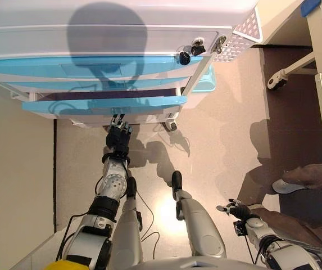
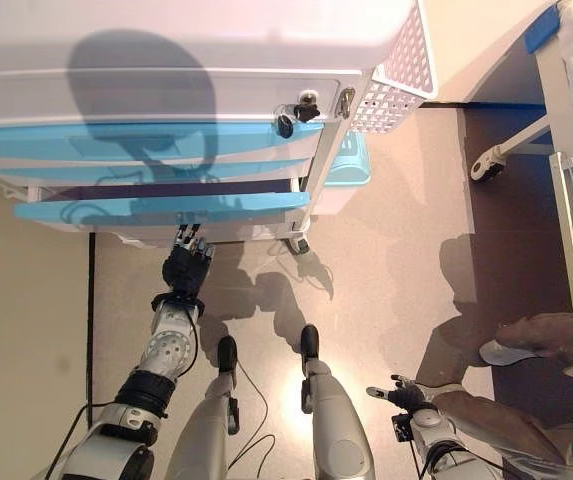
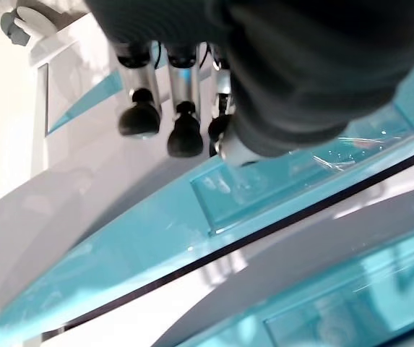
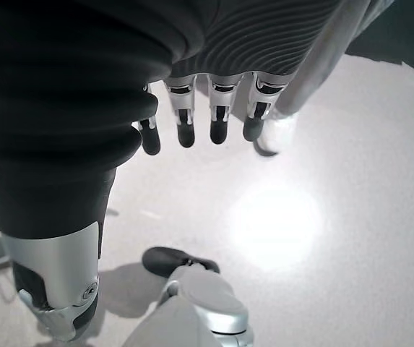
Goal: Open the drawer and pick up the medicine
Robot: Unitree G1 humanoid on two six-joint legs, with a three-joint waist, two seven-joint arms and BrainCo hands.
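Your right hand [image 1: 236,210] low at lower right, fingers straight and loose, holding nothing, your left hand [image 1: 118,136] at centre left, fingers extended to the underside of the part-open blue drawer [image 1: 104,104], cabinet [image 1: 93,39] at top, medicine not visible.

Drawer [image 1: 104,105]: light-blue front, white body, third from the top of the blue-fronted tier on the white cabinet, upper left of the frame. Pulled partly out; dark gap above it. Medicine not visible.
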